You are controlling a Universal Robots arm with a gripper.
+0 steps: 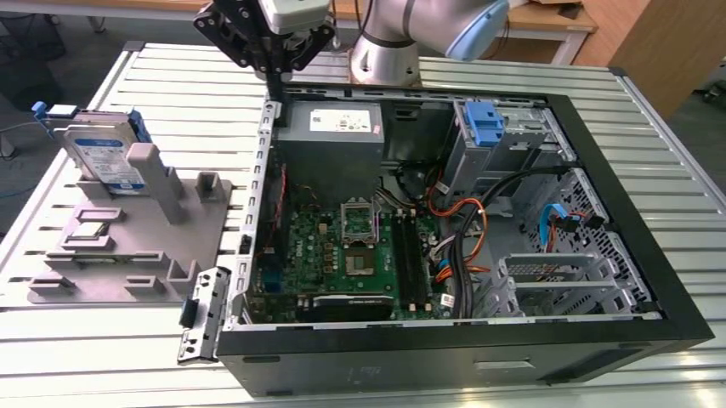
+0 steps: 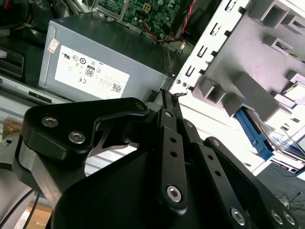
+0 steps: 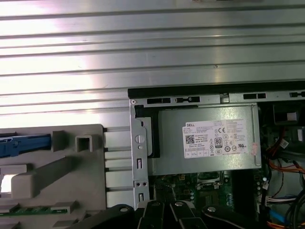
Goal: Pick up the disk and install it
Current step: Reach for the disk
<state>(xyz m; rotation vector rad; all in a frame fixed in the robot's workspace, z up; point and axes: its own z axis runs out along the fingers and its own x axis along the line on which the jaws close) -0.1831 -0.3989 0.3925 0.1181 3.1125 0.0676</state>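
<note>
**Closed, empty fingers above the case corner; disk upright in its holder**

In the exterior view, the gripper (image 1: 274,92) hangs over the open computer case (image 1: 454,365), at about 11 o'clock of the case, right above the wall's corner next to the power supply (image 1: 329,123). Its fingers are pressed together into one thin black tip and hold nothing. The disk (image 1: 104,157) stands on edge at about 10 o'clock from the case, well apart from the gripper. It is slotted into a grey holder (image 1: 136,246) that lies on the slatted metal desk (image 1: 635,76) at 9 o'clock of the case. Inside the case, a green motherboard (image 1: 340,255) lies at the middle and a tall blue latch (image 1: 484,123) sits at about 1 o'clock.

In the second wrist view, the fingers (image 2: 171,143) meet at their tips with nothing between them. Beyond them are the power supply (image 2: 95,62) with its white sticker and the grey holder (image 2: 248,62). The disk (image 2: 251,130) shows a blue rail at the holder's edge.

In the first wrist view, the power supply (image 3: 205,138) sits in the case corner. The holder (image 3: 62,176) lies beside the case on the desk (image 3: 152,43), and the disk's blue rail (image 3: 26,143) is at the holder's far side.
</note>
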